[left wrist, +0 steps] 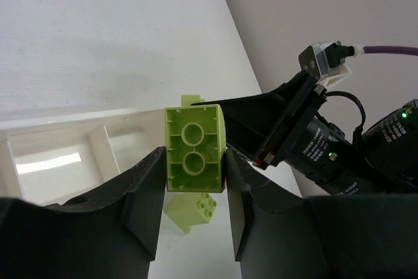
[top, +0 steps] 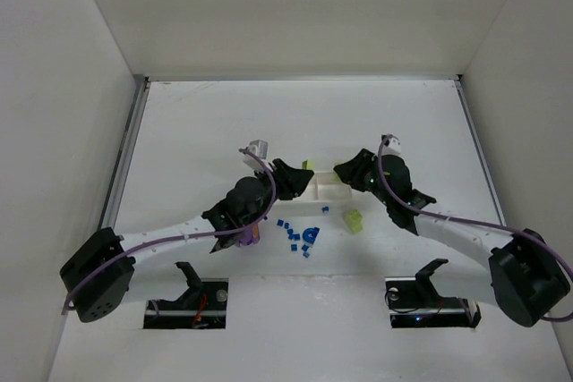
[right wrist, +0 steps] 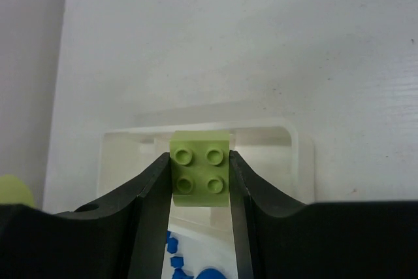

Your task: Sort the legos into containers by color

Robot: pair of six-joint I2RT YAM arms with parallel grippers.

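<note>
Legos [top: 310, 235] seem light, stiff, slick; left tool [left wrist: 194, 161] clamps a green brick [left wrist: 193, 138] by flat sides, right tool [right wrist: 200, 164] a second brick [right wrist: 200, 176].

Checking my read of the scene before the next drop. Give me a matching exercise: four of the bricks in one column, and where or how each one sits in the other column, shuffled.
Column one
1. first green brick, in the left claw
2. second green brick, in the right claw
3. small blue bricks
4. purple-and-orange piece

Column two
A. loose on the table, outside the tray
B. four studs face the wrist camera
C. partly hidden under the left arm
D. hollow underside faces the wrist camera

Pairs: 1-D, 2-B, 3-A, 4-C
</note>
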